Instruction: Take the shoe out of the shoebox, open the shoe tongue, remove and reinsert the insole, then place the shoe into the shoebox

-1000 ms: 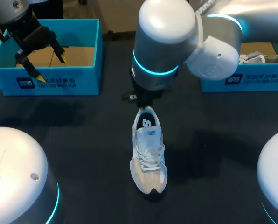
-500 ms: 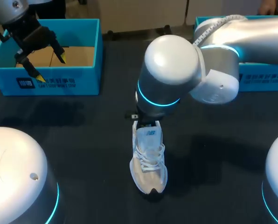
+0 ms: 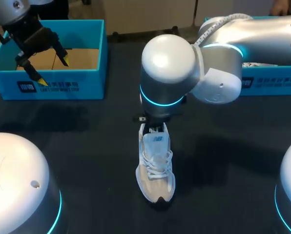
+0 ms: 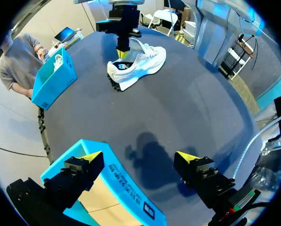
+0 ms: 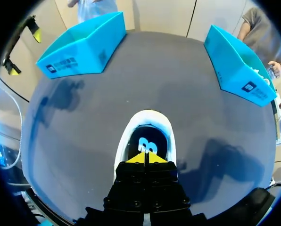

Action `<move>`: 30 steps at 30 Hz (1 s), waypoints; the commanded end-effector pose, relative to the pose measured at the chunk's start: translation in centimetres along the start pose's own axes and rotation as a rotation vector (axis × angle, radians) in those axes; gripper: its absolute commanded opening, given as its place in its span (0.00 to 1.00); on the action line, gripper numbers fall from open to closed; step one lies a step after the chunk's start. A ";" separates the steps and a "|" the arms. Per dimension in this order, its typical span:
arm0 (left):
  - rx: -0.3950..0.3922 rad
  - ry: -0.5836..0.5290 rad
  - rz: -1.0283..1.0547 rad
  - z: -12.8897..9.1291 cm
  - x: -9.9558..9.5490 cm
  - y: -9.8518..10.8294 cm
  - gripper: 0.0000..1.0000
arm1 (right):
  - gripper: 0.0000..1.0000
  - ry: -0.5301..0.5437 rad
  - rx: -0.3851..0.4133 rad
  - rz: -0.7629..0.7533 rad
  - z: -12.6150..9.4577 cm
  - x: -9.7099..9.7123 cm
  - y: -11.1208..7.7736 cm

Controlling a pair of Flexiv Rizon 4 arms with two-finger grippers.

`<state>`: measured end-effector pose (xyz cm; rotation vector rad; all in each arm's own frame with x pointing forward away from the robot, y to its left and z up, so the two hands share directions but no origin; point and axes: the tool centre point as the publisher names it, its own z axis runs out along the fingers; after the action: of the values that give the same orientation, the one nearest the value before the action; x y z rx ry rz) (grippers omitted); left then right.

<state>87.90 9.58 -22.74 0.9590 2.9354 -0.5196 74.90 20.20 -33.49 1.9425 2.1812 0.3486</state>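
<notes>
Sneaker: a white lace-up sneaker is seen standing upright on its sole near the middle of the desk, toe towards the robot and heel towards the far edge. It lies outside both boxes and well apart from each.

Insole: a dark insole with a white mark is seen lying inside the sneaker, through the heel opening.

Right pincer: the right pincer is held right over the heel opening, above the insole. Its yellow tips are pressed together, clenched. Whether a thin part of the shoe is pinched between them cannot be told, since the tips' undersides are hidden.

Right arm: the right arm is brought in from the right across the desk, and its wrist covers the sneaker's heel in the head view.

Left pincer: the left pincer is held above the near wall of the left shoebox, fingers spread wide and released, with nothing between them.

Left shoebox: a blue shoebox is set at the far left of the desk, its brown floor showing.

Right shoebox: a second blue shoebox is set at the far right, partly hidden by the right arm. Something pale, probably another shoe, is seen inside it.
</notes>
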 end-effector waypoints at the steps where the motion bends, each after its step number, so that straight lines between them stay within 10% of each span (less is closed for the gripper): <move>1: -0.003 0.003 0.001 0.0 0.0 0.0 1.00 | 0.00 -0.014 0.005 0.009 1.1 0.0 -0.3; 30: -0.003 0.003 0.001 0.0 0.0 0.0 1.00 | 0.00 -0.103 0.135 0.088 5.8 -0.1 -2.5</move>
<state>87.90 9.58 -22.74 0.9590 2.9354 -0.5193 74.21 19.79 -38.83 2.0742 2.1031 0.1127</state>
